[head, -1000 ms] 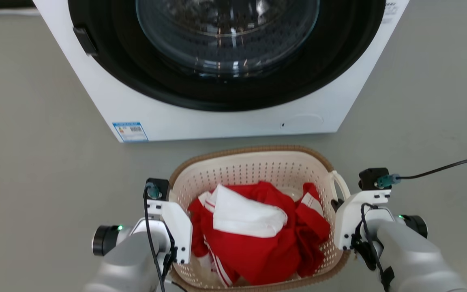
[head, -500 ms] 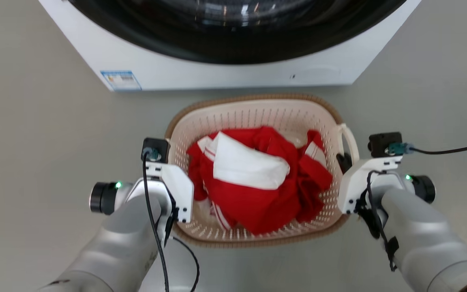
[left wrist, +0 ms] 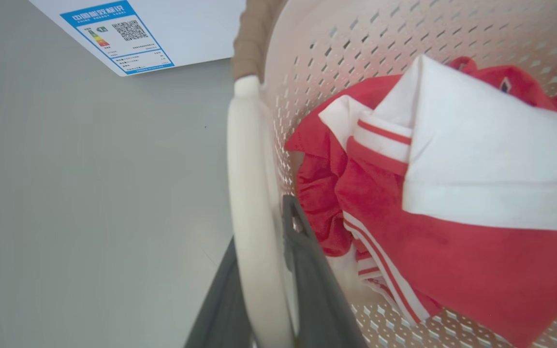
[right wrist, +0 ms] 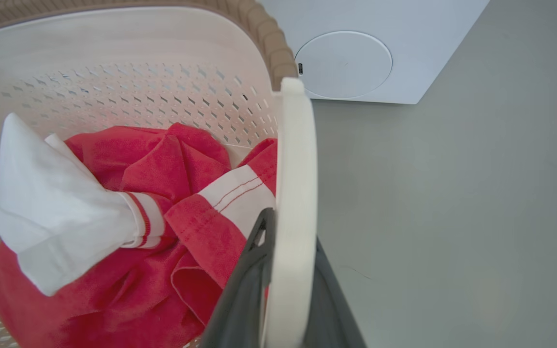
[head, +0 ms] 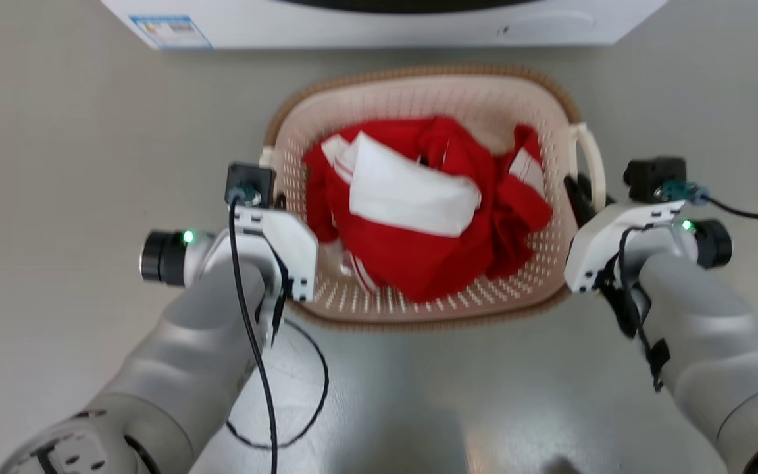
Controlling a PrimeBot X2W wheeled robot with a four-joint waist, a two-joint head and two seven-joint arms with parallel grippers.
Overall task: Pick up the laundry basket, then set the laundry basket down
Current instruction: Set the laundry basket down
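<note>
Basket being pinched at both handles, left end effector and right end effector each clenching one (clothes heaped inside); risking tipping if lowering unevenly.

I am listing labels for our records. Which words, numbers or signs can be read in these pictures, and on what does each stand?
"中国能效标识": white header of the blue-edged sticker on the front corner of the washer.
Fine print, coloured bars and QR code on that sticker: too small to read.
In the head view the same sticker is blurred, unreadable.
Laundry basket and red and white clothes: no text.
</note>
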